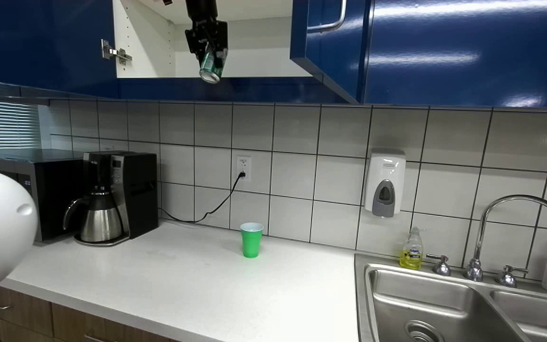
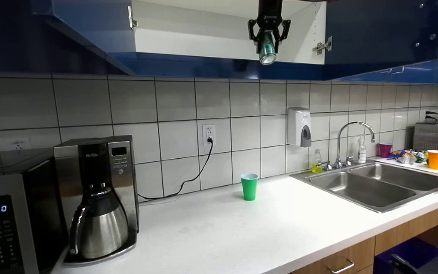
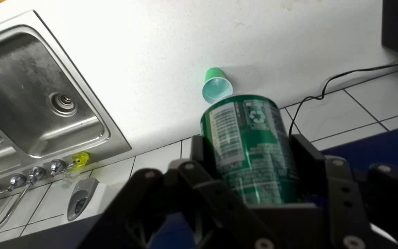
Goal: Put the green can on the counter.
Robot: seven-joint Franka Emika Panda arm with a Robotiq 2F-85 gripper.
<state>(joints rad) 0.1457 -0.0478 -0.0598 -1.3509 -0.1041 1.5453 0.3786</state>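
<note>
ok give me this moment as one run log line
gripper: closed on green can | green can: tilted, raised above counter | green cup: upright on counter | upper cabinet: open | placement: not yet done

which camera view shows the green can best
The wrist view: the green can looks large and close there, with its barcode and recycling symbol easy to make out. In both exterior views it is small, held in the gripper, its silver end showing and its upper part partly hidden.

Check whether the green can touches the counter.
Apart: both exterior views show the gripper holding the green can high above the counter, tiled wall visible between.
</note>
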